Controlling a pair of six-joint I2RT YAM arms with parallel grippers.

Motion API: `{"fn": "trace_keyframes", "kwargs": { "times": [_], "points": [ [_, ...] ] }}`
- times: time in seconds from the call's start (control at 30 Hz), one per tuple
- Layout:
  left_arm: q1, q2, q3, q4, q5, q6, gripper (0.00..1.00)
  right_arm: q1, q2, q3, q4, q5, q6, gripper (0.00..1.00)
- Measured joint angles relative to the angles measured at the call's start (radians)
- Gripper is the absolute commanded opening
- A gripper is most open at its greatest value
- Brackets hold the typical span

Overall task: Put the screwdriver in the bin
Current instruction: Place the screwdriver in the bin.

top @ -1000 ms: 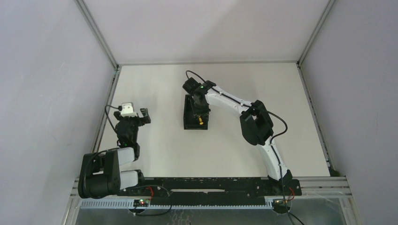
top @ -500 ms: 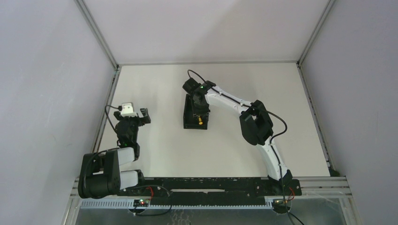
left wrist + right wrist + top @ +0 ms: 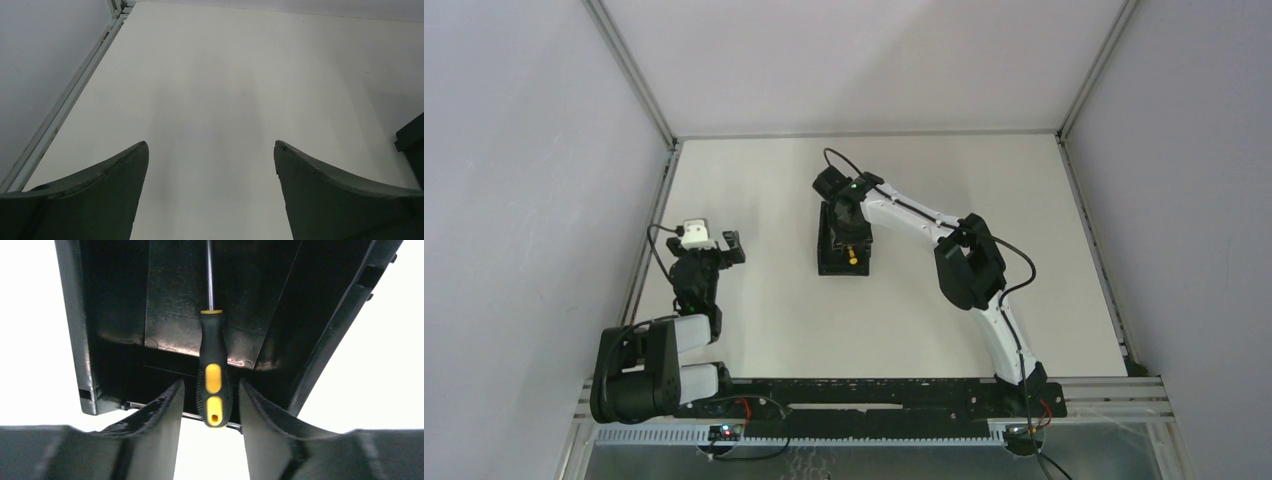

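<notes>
Evidently this is the release step: at the centre of the right wrist frame, the screwdriver (image 3: 213, 375) lies inside the bin (image 3: 75, 315), butt at the lower rim. The right pincer (image 3: 211, 385) stands slightly apart, gripping nothing; the left pincer (image 3: 210, 143) gapes wide, empty. Next, I judge, lift clear without snagging the handle.

The bin (image 3: 824, 256) stands mid-frame in the top view. The right gripper (image 3: 848, 232) hangs over it, and the right arm (image 3: 969, 265) slants away to the lower right. An open strip of worktop (image 3: 774, 200) runs between the bin and the left gripper (image 3: 726, 248) at left. The enclosure walls (image 3: 524, 200) close the left, right and far edges.

In the right wrist view the screwdriver (image 3: 214, 385) lies between the fingers (image 3: 165, 415) with a slim gap either side, and the bin's walls rise on both flanks.

Bare worktop lies ahead of the left gripper's spread fingers.
</notes>
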Motion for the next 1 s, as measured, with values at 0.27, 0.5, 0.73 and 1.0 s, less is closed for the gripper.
{"fn": "trace_keyframes", "kwargs": {
  "times": [0.27,0.5,0.73,1.0],
  "points": [
    [0.000,0.000,0.000,0.000,0.000,0.000,1.00,0.004,0.000,0.103,-0.030,0.018,-0.010,0.68],
    [0.000,0.000,0.000,0.000,0.000,0.000,1.00,0.005,-0.042,0.230,-0.060,0.032,-0.011,0.73],
    [0.000,0.000,0.000,0.000,0.000,0.000,1.00,0.005,-0.064,0.364,-0.117,0.061,-0.006,0.95],
    [0.000,0.000,0.000,0.000,0.000,0.000,1.00,0.002,-0.103,0.397,-0.161,0.107,-0.010,0.98]
  ]
}}
